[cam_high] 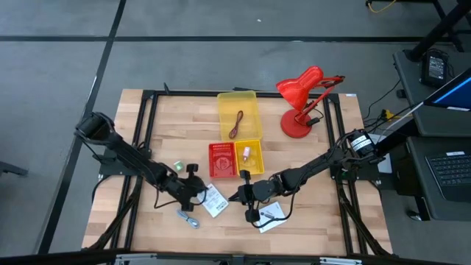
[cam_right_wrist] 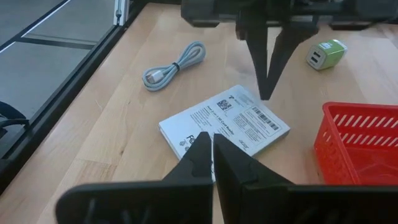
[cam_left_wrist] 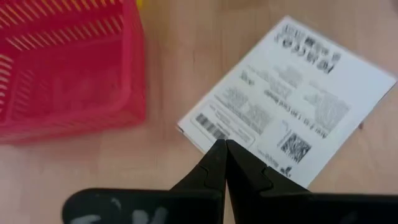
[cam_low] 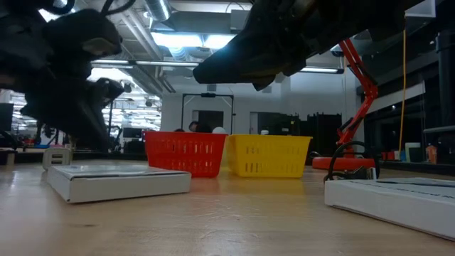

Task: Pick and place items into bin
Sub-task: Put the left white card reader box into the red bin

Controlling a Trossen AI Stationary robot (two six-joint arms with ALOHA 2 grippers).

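Grey floor surrounds the wooden table, which carries a black frame along its sides. Left arm reaches from the left edge toward the middle, and its tool hangs low with both fingers pressed together, holding nothing, just above the near corner of a white printed packet and beside the red basket. Right arm comes from the right edge, stretched low over the table; its tool is also closed on nothing and points at the same packet from the other side. A second white packet lies under the right arm, near the front of the table. A coiled grey cable lies by the front edge, and a small green charger lies near the left arm. The red basket looks empty. The small yellow basket next to it holds a small pale piece. The yellow bin behind them holds a dark red cord. A red desk lamp stands at the far right.
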